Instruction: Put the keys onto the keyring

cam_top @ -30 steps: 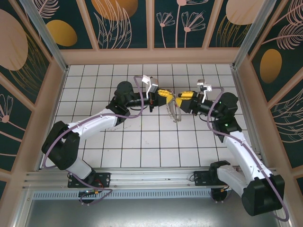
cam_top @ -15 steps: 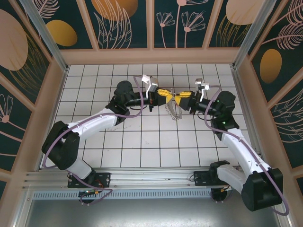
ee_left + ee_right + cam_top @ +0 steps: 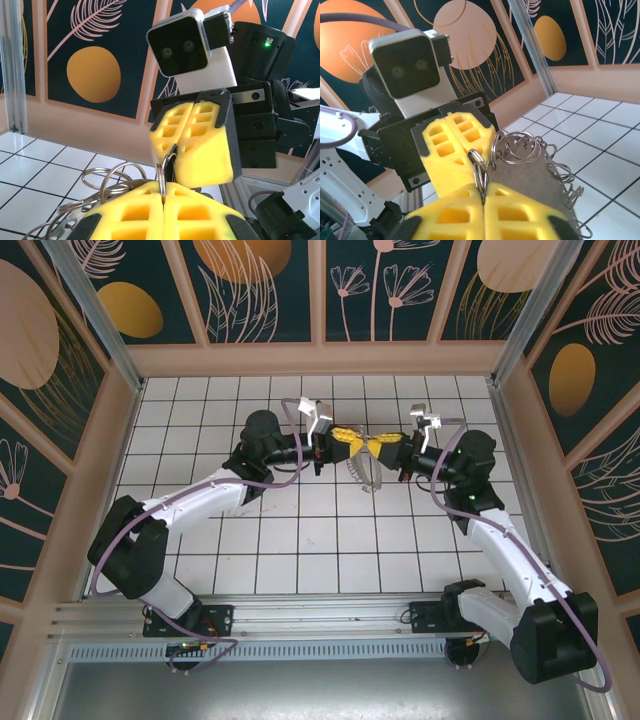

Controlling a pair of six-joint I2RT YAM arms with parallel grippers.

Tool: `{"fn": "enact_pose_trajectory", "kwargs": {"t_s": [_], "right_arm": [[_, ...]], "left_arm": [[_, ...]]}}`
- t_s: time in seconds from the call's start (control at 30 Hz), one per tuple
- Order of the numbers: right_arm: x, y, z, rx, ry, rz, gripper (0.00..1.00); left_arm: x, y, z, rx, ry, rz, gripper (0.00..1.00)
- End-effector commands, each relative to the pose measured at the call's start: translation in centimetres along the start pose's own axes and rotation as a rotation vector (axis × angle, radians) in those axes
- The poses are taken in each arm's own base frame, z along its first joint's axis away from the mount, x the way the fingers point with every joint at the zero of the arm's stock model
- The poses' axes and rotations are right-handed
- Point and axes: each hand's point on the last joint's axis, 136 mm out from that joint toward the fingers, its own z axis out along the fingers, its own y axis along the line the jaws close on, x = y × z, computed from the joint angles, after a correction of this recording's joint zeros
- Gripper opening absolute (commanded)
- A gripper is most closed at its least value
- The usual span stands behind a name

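Observation:
My two grippers meet tip to tip above the middle of the table. The left gripper (image 3: pixel 355 441) is shut on a steel keyring (image 3: pixel 162 176), which stands edge-on out of its yellow fingers (image 3: pixel 125 212). The right gripper (image 3: pixel 377 444) faces it, shut on the same small keyring (image 3: pixel 480 172). Below the keyring hangs a flat grey metal plate (image 3: pixel 532 172), its edge lined with several more wire rings (image 3: pixel 517 147). In the left wrist view the right gripper (image 3: pixel 176 147) sits just above the ring. The keys are hidden; I make out no key shape.
White tiled table (image 3: pixel 300 540) lies beneath, walled by peach frames and dark patterned panels (image 3: pixel 270 290). The plate and its rings (image 3: pixel 365 475) dangle below the grippers, above the tiles. Both arms reach in from the near edge.
The right gripper has closed its jaws on the keyring. The left arm has stayed where it was, still shut.

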Motion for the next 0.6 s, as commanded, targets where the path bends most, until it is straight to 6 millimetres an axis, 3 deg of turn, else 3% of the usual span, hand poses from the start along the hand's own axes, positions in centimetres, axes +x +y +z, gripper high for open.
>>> {"fn": "enact_pose_trajectory", "kwargs": {"t_s": [0.0, 0.17, 0.27, 0.37, 0.57], "right_arm": [[-1.6, 0.5, 0.3, -0.009, -0.025, -0.055, 0.0], [-1.4, 0.0, 0.1, 0.026, -0.01, -0.062, 0.0], [-1.6, -0.3, -0.3, 0.053, -0.004, -0.071, 0.0], [-1.8, -0.4, -0.8, 0.065, -0.005, -0.074, 0.0], [-2.1, 0.0, -1.0, 0.058, 0.0, -0.079, 0.0]], "left_arm": [[-2.1, -1.6, 0.4, 0.071, -0.032, 0.045, 0.0], [-2.5, -0.8, 0.5, 0.018, -0.017, 0.042, 0.01], [-2.9, 0.2, -0.3, -0.093, 0.009, 0.095, 0.28], [-3.3, 0.7, -1.7, -0.187, 0.054, 0.175, 0.46], [-4.5, -0.9, -3.2, -0.178, 0.113, 0.233, 0.57]]}}
